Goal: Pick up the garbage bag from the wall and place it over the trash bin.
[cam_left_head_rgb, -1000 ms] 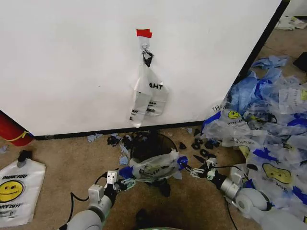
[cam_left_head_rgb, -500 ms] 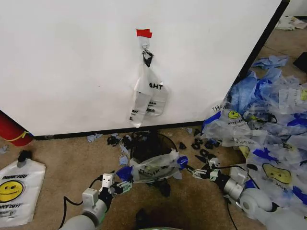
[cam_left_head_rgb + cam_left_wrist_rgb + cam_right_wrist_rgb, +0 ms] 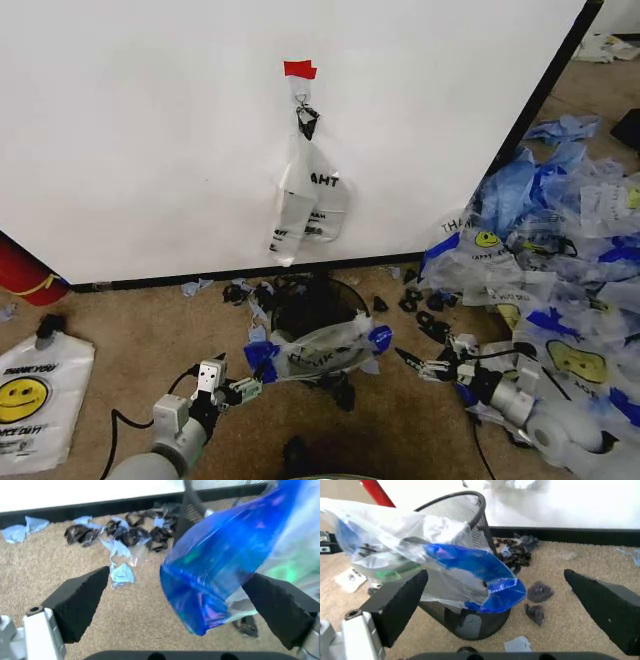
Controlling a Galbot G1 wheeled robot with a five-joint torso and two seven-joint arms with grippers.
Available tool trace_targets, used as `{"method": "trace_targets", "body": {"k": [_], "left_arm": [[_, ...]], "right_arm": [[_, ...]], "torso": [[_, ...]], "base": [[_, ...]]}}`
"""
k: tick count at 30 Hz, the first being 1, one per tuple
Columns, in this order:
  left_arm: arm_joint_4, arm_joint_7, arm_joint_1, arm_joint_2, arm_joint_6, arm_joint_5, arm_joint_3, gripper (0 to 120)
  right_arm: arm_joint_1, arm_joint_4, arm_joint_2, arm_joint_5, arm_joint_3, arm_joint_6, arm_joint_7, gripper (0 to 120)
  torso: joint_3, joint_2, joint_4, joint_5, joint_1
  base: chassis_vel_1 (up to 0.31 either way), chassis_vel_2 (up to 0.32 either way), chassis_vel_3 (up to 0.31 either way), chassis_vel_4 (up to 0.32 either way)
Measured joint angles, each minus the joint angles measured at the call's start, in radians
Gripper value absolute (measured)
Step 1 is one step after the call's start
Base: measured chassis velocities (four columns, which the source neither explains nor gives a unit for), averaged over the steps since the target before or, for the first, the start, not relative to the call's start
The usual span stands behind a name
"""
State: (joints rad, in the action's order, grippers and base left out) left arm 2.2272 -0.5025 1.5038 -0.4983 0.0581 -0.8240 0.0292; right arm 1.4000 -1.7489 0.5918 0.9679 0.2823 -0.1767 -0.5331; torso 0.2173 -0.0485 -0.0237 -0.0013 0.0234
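The clear thin plastic garbage bag with blue handle strips (image 3: 318, 350) lies draped across the near rim of the small round black mesh trash bin (image 3: 312, 300), below the large white wall panel (image 3: 150, 140). Since a second ago both pincers have backed away from it: the left pincer (image 3: 243, 388) and right pincer (image 3: 415, 364) now stand wide open, holding nothing. Judgement: the bag is released on the bin and placement looks essentially done.

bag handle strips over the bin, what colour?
Blue, on the clear garbage bag draped over the black mesh trash bin; right wrist view shows it best.
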Motion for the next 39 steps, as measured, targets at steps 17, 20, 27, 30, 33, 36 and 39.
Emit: {"method": "trace_targets", "body": {"k": [17, 20, 27, 30, 33, 36, 39], "left_arm": [[0.174, 0.021, 0.052, 0.018, 0.064, 0.002, 0.12, 100], [0.176, 0.062, -0.045, 0.053, 0.066, -0.085, 0.174, 100], [0.067, 0.151, -0.24, 0.141, 0.065, -0.235, 0.156, 100], [-0.004, 0.226, -0.39, 0.167, 0.005, -0.337, 0.073, 100], [-0.027, 0.28, -0.52, 0.179, -0.047, -0.4, -0.011, 100], [-0.085, 0.39, -0.775, 0.169, -0.179, -0.474, -0.172, 100], [-0.144, 0.416, -0.996, 0.126, -0.245, -0.493, -0.369, 100]], "right_arm": [[0.014, -0.071, 0.031, 0.098, 0.159, -0.065, -0.052, 100], [-0.033, -0.096, 0.038, 0.141, 0.157, -0.082, 0.01, 100], [-0.096, -0.146, 0.053, 0.154, 0.172, -0.086, 0.09, 100], [-0.051, -0.185, 0.057, 0.136, 0.219, -0.094, 0.109, 100], [-0.012, -0.2, 0.067, 0.118, 0.258, -0.105, 0.115, 100], [0.055, -0.22, 0.1, 0.1, 0.328, -0.111, 0.123, 100], [0.089, -0.225, 0.122, 0.087, 0.361, -0.113, 0.123, 100]], "torso": [[0.0, 0.0, 0.0002, 0.0003, 0.0], [0.0, 0.0, -0.0007, 0.0001, 0.0], [0.0, 0.0, 0.0005, 0.0009, 0.0], [0.0, 0.0, 0.0002, -0.0008, 0.0], [0.0, 0.0, 0.0001, 0.0003, 0.0], [0.0, 0.0, 0.0, 0.0012, 0.0], [0.0, 0.0, 0.0002, -0.0003, 0.0]], "base": [[0.0, 0.0, 0.0, 0.0], [0.0, 0.0, 0.0, 0.0], [0.0, 0.0, 0.0, 0.0], [0.0, 0.0, 0.0, 0.0], [0.0, 0.0, 0.0, 0.0], [0.0, 0.0, 0.0, 0.0], [0.0, 0.0, 0.0, 0.0]]}}
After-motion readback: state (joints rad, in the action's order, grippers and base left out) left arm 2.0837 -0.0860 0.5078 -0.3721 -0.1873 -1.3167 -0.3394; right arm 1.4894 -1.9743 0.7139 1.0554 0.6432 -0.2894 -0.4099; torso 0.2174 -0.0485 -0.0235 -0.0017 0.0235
